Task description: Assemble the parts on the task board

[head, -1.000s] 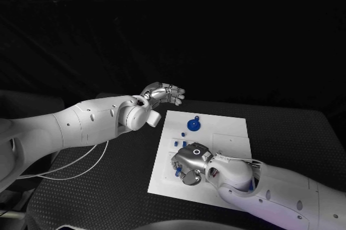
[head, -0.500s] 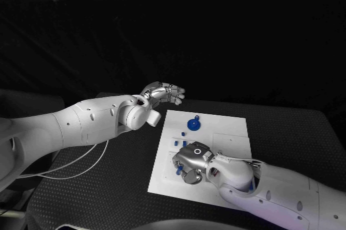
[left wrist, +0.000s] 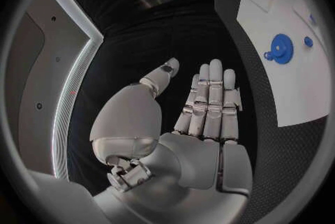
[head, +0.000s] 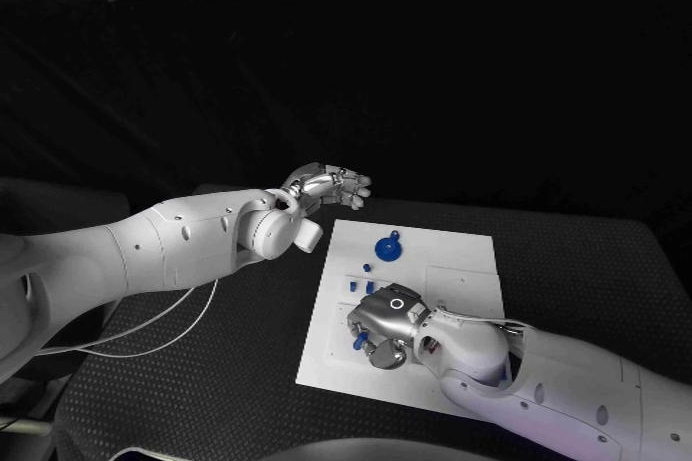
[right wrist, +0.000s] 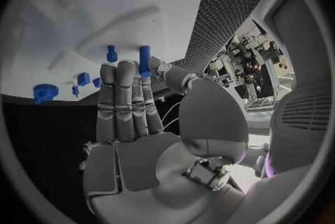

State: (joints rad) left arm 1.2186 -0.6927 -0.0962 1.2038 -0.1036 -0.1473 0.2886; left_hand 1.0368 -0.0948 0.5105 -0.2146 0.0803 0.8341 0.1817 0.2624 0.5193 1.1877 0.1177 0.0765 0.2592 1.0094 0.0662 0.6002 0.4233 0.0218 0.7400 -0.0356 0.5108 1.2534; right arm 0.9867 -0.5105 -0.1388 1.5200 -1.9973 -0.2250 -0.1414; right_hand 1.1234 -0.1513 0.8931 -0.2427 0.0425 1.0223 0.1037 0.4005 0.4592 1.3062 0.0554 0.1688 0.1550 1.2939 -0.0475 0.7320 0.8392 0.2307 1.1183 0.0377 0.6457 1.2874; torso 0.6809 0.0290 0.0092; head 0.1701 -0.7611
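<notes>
The white task board (head: 450, 253) lies in the middle of the black table. A blue gear (head: 387, 248) sits near its far left corner, with small blue pieces (head: 352, 283) just nearer. My right hand (head: 384, 326) hovers low over the board's near left part. In the right wrist view, its thumb and a finger pinch a blue peg (right wrist: 144, 60), while a second peg (right wrist: 111, 53) stands on the board (right wrist: 105, 12) beyond the fingertips. My left hand (head: 329, 187) is raised beyond the board's far left corner, flat and empty (left wrist: 209, 106).
The left wrist view shows the gear (left wrist: 281, 48) and a small blue piece (left wrist: 307, 41) on the board (left wrist: 279, 6). A white cable (head: 159, 331) lies on the table at the left. Raised outlines mark the board's right half (head: 462, 279).
My right hand has shifted slightly to the right over the board, still with the peg. The left arm has not moved.
</notes>
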